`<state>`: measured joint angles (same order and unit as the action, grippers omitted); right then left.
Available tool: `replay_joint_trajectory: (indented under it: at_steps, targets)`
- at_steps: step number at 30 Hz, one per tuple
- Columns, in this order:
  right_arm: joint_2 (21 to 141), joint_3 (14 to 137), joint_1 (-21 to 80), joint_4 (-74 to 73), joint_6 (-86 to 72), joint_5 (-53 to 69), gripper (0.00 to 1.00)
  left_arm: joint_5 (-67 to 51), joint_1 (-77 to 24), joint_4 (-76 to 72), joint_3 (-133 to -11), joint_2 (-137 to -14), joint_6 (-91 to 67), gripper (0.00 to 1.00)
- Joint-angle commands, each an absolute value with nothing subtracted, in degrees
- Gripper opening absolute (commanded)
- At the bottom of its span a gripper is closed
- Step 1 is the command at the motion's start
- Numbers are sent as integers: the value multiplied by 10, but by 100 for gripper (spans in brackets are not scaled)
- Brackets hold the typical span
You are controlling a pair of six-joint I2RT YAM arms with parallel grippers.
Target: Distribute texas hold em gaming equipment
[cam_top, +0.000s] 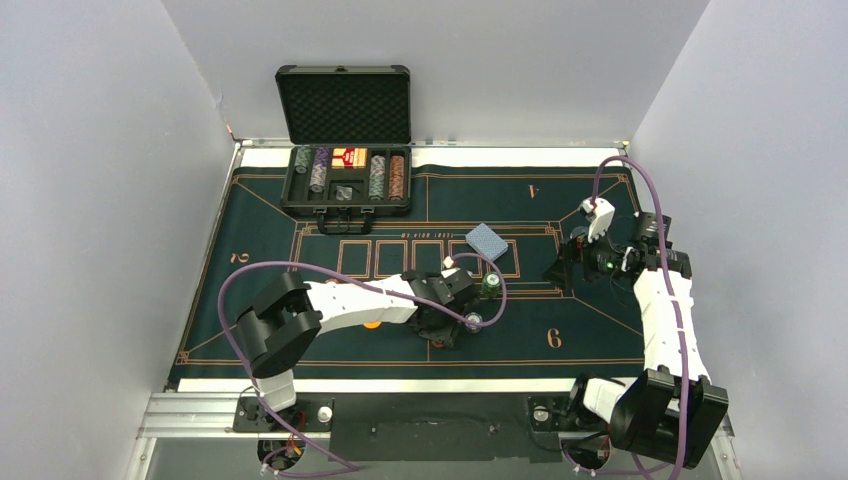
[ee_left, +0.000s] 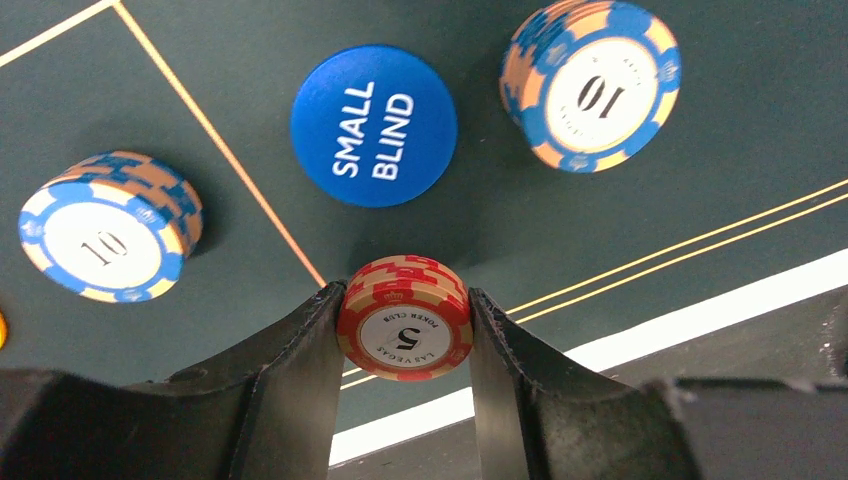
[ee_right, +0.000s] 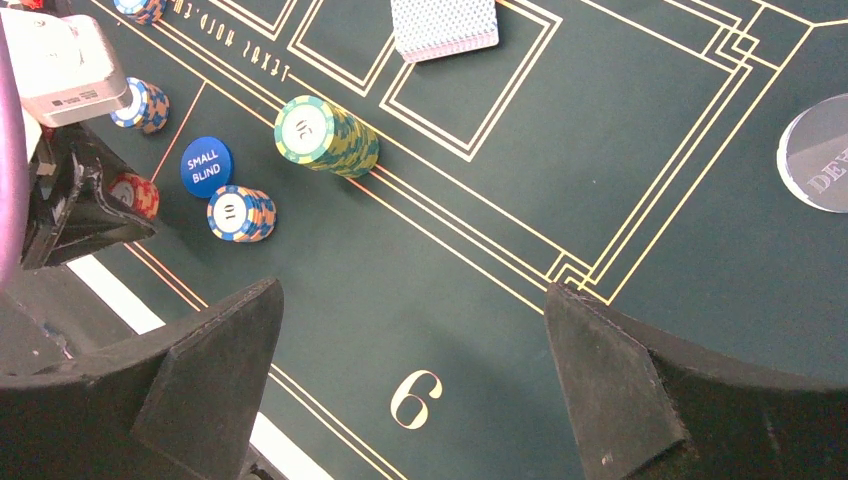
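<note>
Left gripper (ee_left: 405,300) grips red chips (ee_left: 405,335); green felt (cam_top: 600,330), grey walls (cam_top: 100,150).

Robot test cell in a laboratory. A dark green poker mat (cam_top: 460,195) covers the table. Plain grey panels (cam_top: 100,200) enclose the mat on three sides. An aluminium rail (cam_top: 200,412) along the mat's near edge carries the left arm (cam_top: 340,300) and the right arm (cam_top: 665,320).
</note>
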<state>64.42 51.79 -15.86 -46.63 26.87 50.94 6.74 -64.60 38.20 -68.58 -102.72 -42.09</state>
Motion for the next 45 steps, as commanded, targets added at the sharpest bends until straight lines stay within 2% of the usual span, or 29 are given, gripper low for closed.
replay_joint_trajectory:
  at_steps: [1,4,13,18,26,33,37,38,41,45]
  targets:
    - [647,541,-155,-459,283,526,100,81,-656,353,-725,-1049,-434,0]
    - [648,541,-154,-459,285,526,100,85,-660,360,-733,-1062,-434,0]
    - [649,542,-154,-460,285,526,100,92,-662,372,-740,-1075,-434,42]
    - [649,542,-155,-460,285,526,100,91,-664,377,-745,-1073,-433,56]
    - [645,543,-156,-471,303,534,100,99,-665,395,-757,-1033,-431,60]
    - [625,555,-144,-539,394,549,100,131,-651,394,-741,-899,-382,71]
    - [632,576,-46,-575,429,467,100,115,-581,357,-681,-788,-317,78]
    - [635,582,-26,-573,414,431,100,96,-539,349,-656,-766,-289,80]
    - [671,619,71,-557,328,354,100,50,-395,325,-608,-664,-224,94]
    - [734,660,166,-536,245,248,100,15,-227,286,-537,-562,-160,97]
